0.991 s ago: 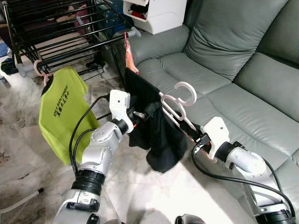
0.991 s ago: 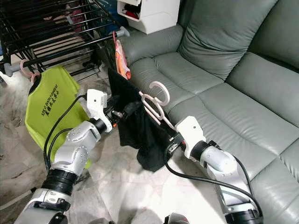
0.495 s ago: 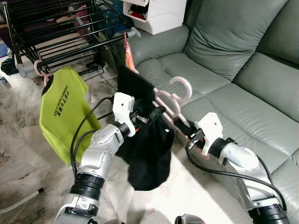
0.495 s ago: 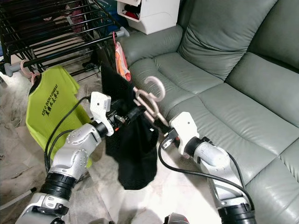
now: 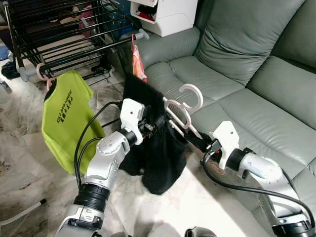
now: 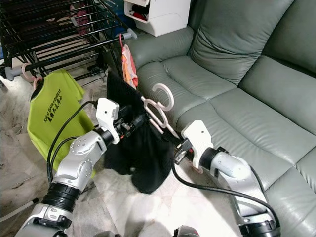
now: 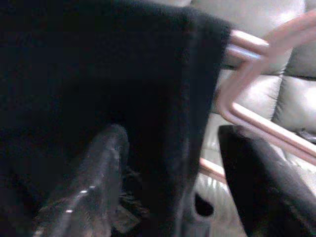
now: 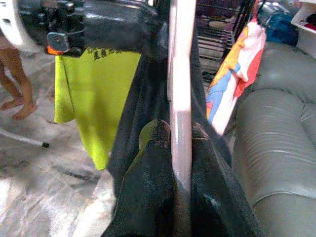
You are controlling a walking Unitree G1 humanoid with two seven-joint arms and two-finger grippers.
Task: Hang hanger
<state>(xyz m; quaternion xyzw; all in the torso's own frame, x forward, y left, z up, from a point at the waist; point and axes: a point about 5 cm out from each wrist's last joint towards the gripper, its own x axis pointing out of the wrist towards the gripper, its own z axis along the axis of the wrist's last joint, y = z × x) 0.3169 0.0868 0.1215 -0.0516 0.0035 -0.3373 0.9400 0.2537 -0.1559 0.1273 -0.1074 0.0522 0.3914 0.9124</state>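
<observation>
A pink plastic hanger (image 5: 180, 106) carries a black garment (image 5: 158, 158) in front of the sofa, its hook (image 5: 193, 94) pointing up and right. My right gripper (image 5: 200, 143) is shut on the hanger's lower right arm; in the right wrist view both fingers (image 8: 154, 148) press on the pink rod (image 8: 180, 98). My left gripper (image 5: 157, 123) is at the hanger's left end. In the left wrist view its fingers (image 7: 98, 168) stand apart, astride the black cloth (image 7: 98, 59) and a pink bar (image 7: 247, 113).
A black drying rack (image 5: 59, 34) stands at the back left, with a lime green shirt (image 5: 66, 118) hanging from its front rail. A colourful cloth (image 5: 137, 61) hangs at the rack's corner. The grey sofa (image 5: 237, 59) runs along the right. A white box (image 5: 165, 15) sits behind.
The right gripper barely moved. The black garment, hanging long half a second ago, still hangs long beside the left gripper.
</observation>
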